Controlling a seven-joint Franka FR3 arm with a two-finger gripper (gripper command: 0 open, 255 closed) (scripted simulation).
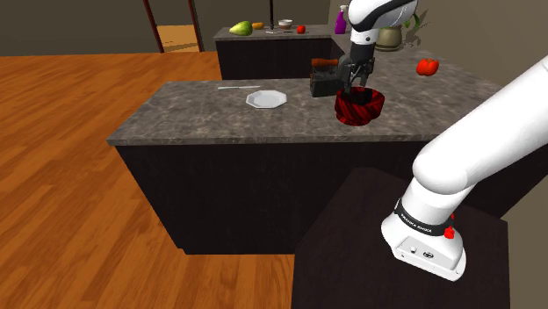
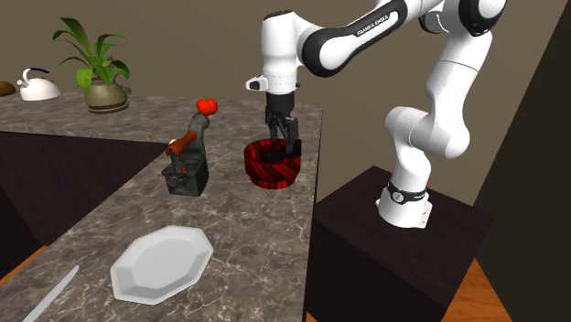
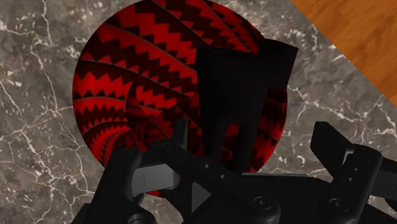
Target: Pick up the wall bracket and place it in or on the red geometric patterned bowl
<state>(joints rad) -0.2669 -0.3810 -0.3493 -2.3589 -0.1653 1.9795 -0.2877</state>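
The red bowl [image 1: 360, 107] [image 2: 272, 169] [image 3: 127, 83] with a black zigzag pattern stands on the marble counter near its edge. A black wall bracket [image 3: 245, 83] stands on end inside it, leaning over the bowl's rim. My gripper [image 1: 356, 81] [image 2: 280, 128] [image 3: 254, 130] hangs straight above the bowl, pointing down. It is open: the bracket rises between the two fingers, and the one finger [image 3: 337, 146] stands clearly apart from it.
A dark iron-like object with a brown handle [image 2: 186, 165] [image 1: 323, 77] sits close beside the bowl. A white plate [image 2: 160, 265] [image 1: 266, 99] and a knife [image 2: 50, 297] lie further along the counter. A red fruit [image 2: 207, 107], a potted plant [image 2: 105, 91] and a kettle [image 2: 37, 85] stand beyond.
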